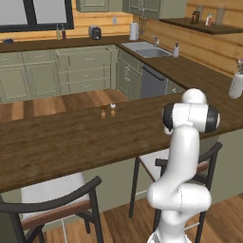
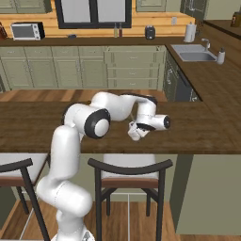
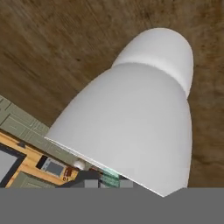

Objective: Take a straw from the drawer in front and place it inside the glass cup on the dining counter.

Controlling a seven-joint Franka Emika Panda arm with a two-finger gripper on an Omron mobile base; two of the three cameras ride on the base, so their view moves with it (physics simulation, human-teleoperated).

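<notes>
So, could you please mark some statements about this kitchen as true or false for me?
1. The gripper is over the dining counter. True.
2. The sink is built into the dining counter. False: it sits in the worktop beyond it, along the right-hand wall.
3. A microwave stands on the back worktop. True.
4. The wide top drawer under the back worktop is pushed shut. False: it stands pulled out.
</notes>
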